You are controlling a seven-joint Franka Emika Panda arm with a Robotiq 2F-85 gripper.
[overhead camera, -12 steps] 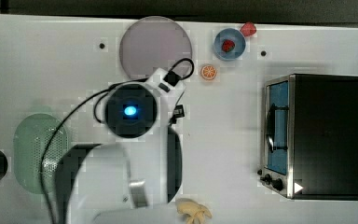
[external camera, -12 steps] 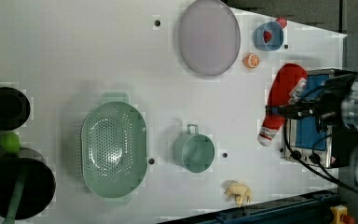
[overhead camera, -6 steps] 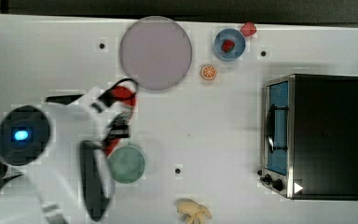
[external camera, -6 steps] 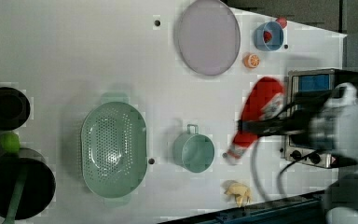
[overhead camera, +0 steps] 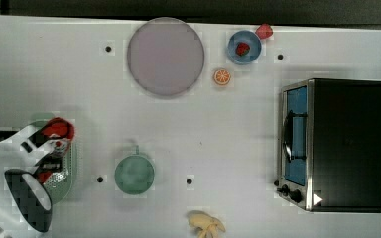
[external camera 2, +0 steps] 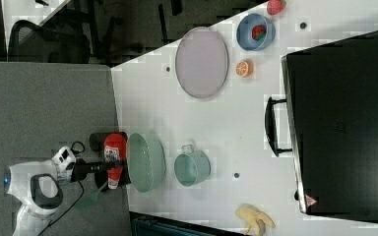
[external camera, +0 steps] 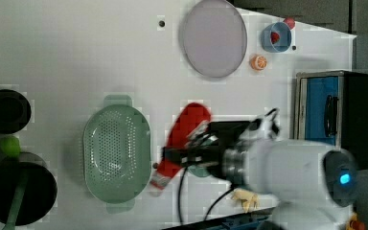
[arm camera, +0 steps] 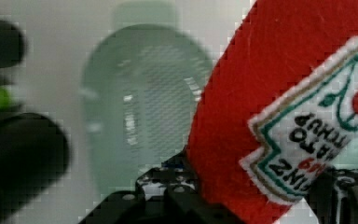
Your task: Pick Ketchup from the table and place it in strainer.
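Currently, we see the gripper (external camera: 189, 152) closed around the ketchup (external camera: 182, 139), a red bottle with a white label, which it holds tilted in the air with the cap end lowest. In the left view, the bottle hangs just off the strainer (external camera: 116, 153), toward the light-green cup (overhead camera: 134, 174). We place the strainer near one short edge of the worktop (overhead camera: 228, 129), well apart from the toaster oven (overhead camera: 335, 144).
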